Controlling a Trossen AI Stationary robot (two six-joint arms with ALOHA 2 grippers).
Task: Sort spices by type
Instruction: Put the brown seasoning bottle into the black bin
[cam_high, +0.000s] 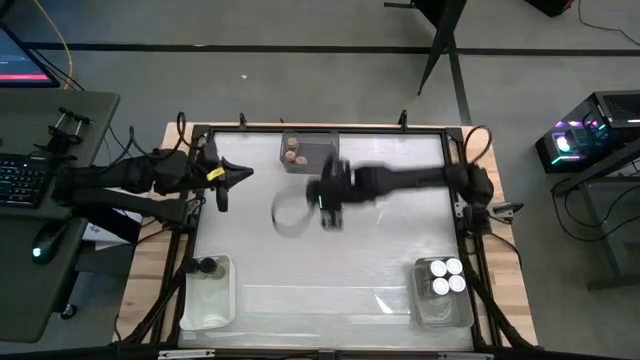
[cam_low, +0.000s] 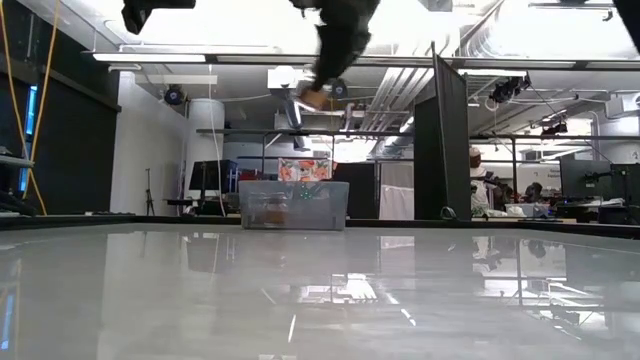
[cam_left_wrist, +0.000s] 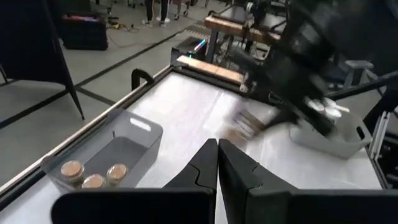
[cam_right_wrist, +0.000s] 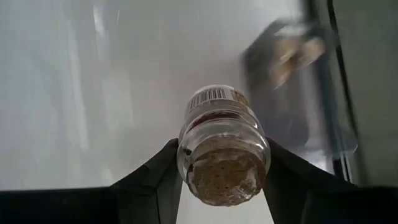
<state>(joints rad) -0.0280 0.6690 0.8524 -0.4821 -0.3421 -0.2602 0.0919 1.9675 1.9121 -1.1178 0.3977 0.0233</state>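
Note:
My right gripper (cam_high: 332, 214) hangs over the middle of the table, shut on a small clear spice jar (cam_right_wrist: 222, 140) with a cork-coloured top. Three more brown-topped jars (cam_left_wrist: 93, 175) stand in the grey bin (cam_high: 318, 150) at the far edge. White-lidded jars (cam_high: 445, 277) stand in a bin (cam_high: 440, 305) near the front right. A dark-lidded jar (cam_high: 207, 266) stands in the clear bin (cam_high: 205, 300) at the front left. My left gripper (cam_high: 238, 173) is shut on nothing, raised at the table's left side. My right gripper pinches the jar between its two fingers, on its opposite sides near the brown-topped end (cam_right_wrist: 185, 158). The fingers slant downward from the table's right. The jar is lifted well clear of the table, brown end toward the wrist and its barcoded end (cam_right_wrist: 211, 96) pointing away.
The white tabletop (cam_high: 360, 270) lies bare between the three bins. A dark frame (cam_high: 300, 128) runs around the table. In the low view the grey bin (cam_low: 293, 205) stands at the far edge, with room and partitions behind it.

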